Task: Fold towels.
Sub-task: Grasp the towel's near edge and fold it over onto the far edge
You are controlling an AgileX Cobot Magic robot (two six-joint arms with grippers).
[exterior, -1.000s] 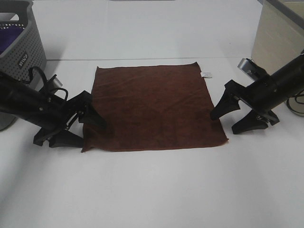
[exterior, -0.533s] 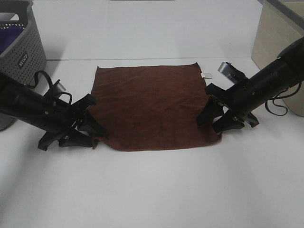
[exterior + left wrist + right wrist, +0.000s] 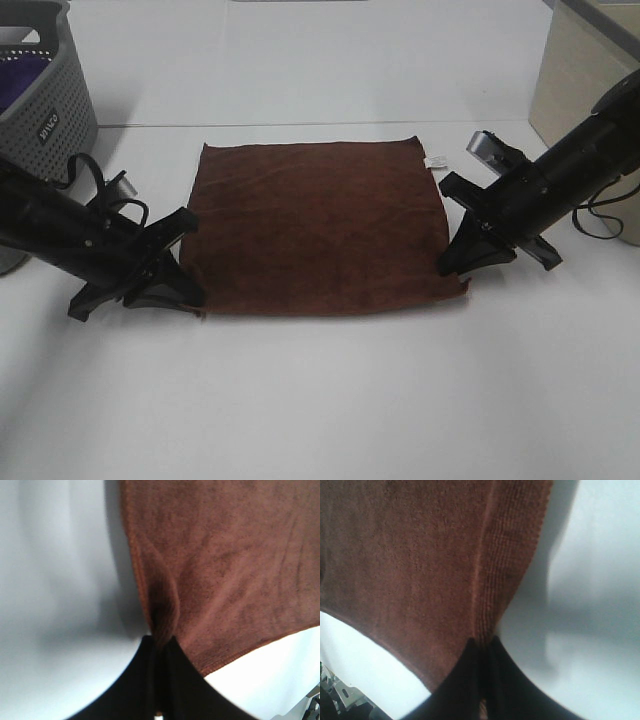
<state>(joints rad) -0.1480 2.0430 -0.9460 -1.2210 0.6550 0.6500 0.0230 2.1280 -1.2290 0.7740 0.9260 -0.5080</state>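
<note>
Exterior high shows black left gripper (image 3: 192, 296) and right gripper (image 3: 450, 266) clenched on the reddish-brown square microfibre towel (image 3: 315, 225); shallow edge pinches could slip when lifted.

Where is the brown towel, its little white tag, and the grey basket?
brown towel (image 3: 315, 225): exterior high view, the middle of the cloth.
white tag (image 3: 436, 159): exterior high view, the tag itself, at the towel's far right corner.
grey basket (image 3: 70, 95): exterior high view, its holed side wall.
</note>
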